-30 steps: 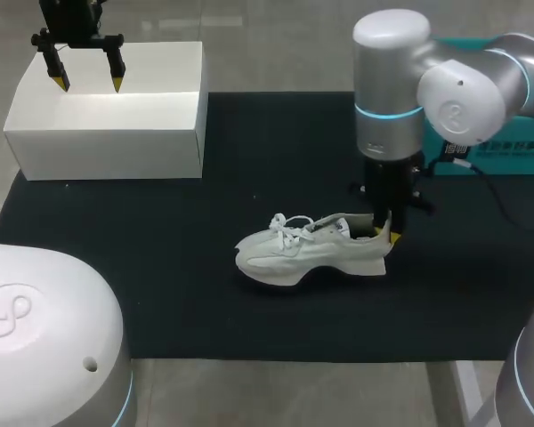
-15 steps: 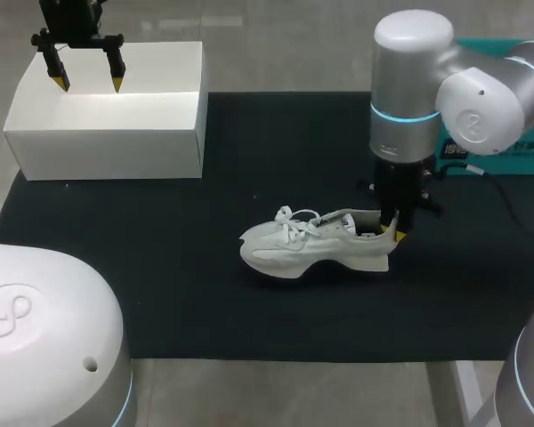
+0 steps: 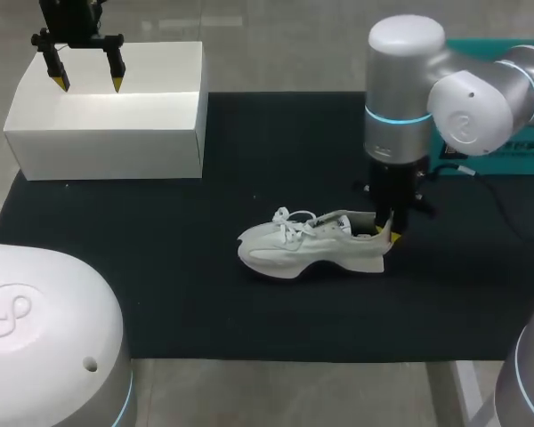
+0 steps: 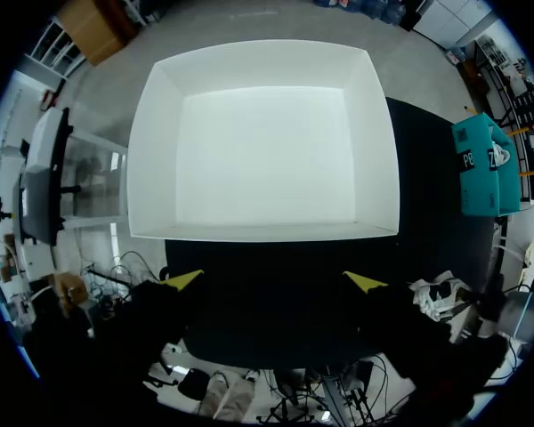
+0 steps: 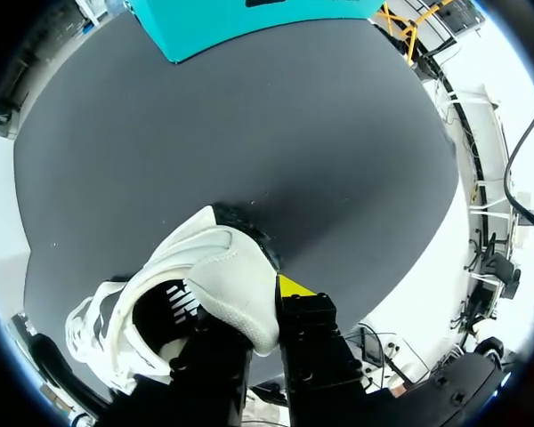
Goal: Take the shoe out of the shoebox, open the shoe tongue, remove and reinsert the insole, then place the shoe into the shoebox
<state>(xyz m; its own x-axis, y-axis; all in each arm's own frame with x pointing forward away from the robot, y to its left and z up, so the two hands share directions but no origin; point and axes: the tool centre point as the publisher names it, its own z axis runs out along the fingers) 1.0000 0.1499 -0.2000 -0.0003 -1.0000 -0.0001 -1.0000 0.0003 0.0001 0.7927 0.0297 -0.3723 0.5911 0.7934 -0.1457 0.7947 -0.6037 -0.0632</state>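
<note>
Shoe (image 3: pixel 311 245): white lace-up trainer, standing on its sole on the black mat (image 3: pixel 205 294) that covers the worktop, toe towards my left, well apart from the shoebox.
Shoebox (image 3: pixel 107 111): white, open, nothing inside, at the mat's far left corner.
Right fingers (image 3: pixel 389 233): pinching the heel collar, one finger inside the shoe and one outside.
Left fingers (image 3: pixel 116 76): spread, holding nothing, hanging over the shoebox.
Handling: probably light. The padded upper should give under a pinch, and the sole looks stiffer. The heel collar seems a sound hold for lifting, though the toe may droop. The tongue and insole are likely thin and floppy, best taken by an edge.
Change: over the last second the right arm shifted to the right and the shoe slid slightly with it. The left arm and shoebox are unmoved.
</note>
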